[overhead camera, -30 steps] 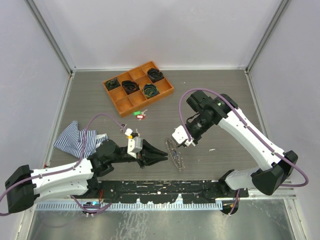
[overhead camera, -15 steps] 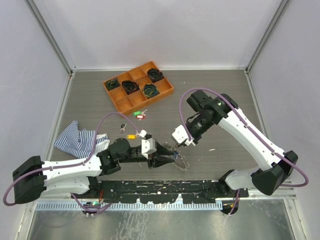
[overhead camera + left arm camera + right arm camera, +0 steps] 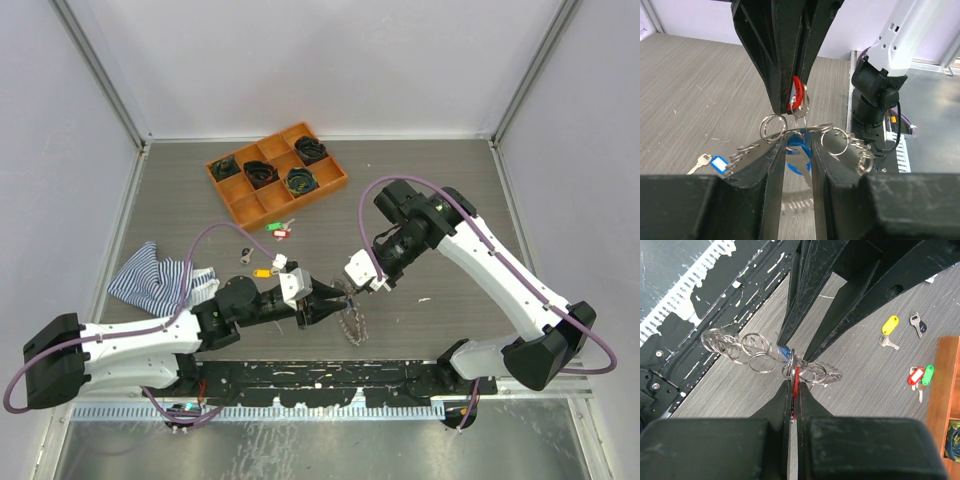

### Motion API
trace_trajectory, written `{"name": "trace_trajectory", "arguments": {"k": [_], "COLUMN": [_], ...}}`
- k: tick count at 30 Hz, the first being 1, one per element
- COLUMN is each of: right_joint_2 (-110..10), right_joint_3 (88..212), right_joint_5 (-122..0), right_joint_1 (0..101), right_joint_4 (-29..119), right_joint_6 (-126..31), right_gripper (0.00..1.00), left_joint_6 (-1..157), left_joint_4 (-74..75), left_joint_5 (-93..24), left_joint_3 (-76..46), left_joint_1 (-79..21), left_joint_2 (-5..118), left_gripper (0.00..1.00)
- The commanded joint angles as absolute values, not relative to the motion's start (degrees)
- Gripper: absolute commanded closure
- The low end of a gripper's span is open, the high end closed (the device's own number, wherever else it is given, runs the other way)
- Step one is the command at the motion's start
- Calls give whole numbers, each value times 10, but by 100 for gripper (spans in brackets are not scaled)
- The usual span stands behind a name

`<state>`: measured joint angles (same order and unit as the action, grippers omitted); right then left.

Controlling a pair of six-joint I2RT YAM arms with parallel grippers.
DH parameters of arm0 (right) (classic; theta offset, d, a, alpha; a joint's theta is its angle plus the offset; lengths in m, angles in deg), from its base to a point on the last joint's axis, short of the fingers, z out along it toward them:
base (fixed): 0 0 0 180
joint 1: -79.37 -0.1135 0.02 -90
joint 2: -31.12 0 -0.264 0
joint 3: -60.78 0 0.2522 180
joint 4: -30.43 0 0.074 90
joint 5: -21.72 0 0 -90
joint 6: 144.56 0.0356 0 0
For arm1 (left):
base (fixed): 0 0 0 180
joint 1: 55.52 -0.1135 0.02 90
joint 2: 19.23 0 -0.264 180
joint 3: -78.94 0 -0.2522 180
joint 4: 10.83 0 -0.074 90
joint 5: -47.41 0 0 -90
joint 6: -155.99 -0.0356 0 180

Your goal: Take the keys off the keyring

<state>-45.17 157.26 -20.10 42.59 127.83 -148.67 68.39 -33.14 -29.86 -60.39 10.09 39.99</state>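
The keyring, a wire ring fringed with small silver split rings, hangs well above the table between my two grippers. It also shows in the left wrist view and in the right wrist view. My right gripper is shut on a red-tagged key still on the ring, and holds the ring up by it. My left gripper reaches from the left, part open, around a blue-tagged key that also hangs on the ring.
Loose keys lie on the table: yellow-tagged, red- and green-tagged, a black-headed one, and a blue-tagged one. An orange tray with black coiled bundles stands at the back. A striped cloth lies at left.
My left gripper has moved right and opened slightly, and is now around the blue-tagged key. The ring hangs at about the same height. The right arm has hardly moved.
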Motion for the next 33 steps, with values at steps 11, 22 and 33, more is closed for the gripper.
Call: {"name": "trace_trajectory", "arguments": {"k": [11,22,33], "right_joint_2": [-444,-448,-449], "right_joint_3": [1582,1587,1590], "right_joint_5": [-167,-167,-168], "right_joint_1": [427,427,426], "right_joint_4": [1278,1279,1278], "right_joint_6": [-1478,-1465,-1461], "right_gripper": [99,99,99], "left_joint_6": [693,702,706], "left_joint_4": [-366,-357,-330], "left_joint_5": [-341,-440,-487], "left_joint_3": [-583,-571,-551], "left_joint_1": [135,160,170], "left_joint_2": [381,386,397], "left_gripper": [72,72,84]}}
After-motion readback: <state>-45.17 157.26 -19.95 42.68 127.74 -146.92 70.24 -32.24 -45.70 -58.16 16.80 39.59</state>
